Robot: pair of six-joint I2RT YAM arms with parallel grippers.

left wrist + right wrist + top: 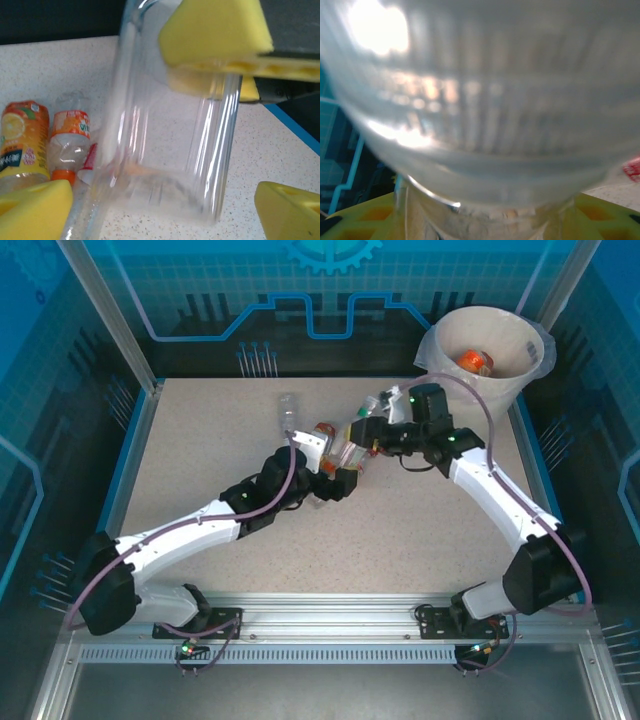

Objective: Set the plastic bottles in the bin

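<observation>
Handover was, in my judgement, the step in hand. The clear bottle (170, 140) was in the middle of the table (280, 150), between the two arms, and I could not tell whether its base touched the surface. The right gripper (485, 220) was closed on this bottle: one of its yellow pads (215, 30) pressed the upper part, and in the right wrist view the pads sat at both sides of the narrow part. The left gripper (161, 210) stood wide, with its fingers (35, 210) at each side of the lower part and, as far as I could see, not pressing it. To do this step well, I thought the left arm should draw straight back first, so that no finger caught the bottle. The grip looked to be near one end and the thin plastic looked slippery, so the bottle could swing or slip; I would carry it slowly. The bin (515, 340) stood at the far right corner with one orange bottle (473, 362) inside. I would bring the load well above the rim and open only over the middle. Two orange-labelled bottles (70, 140) lay just beside on the table, waiting.
</observation>
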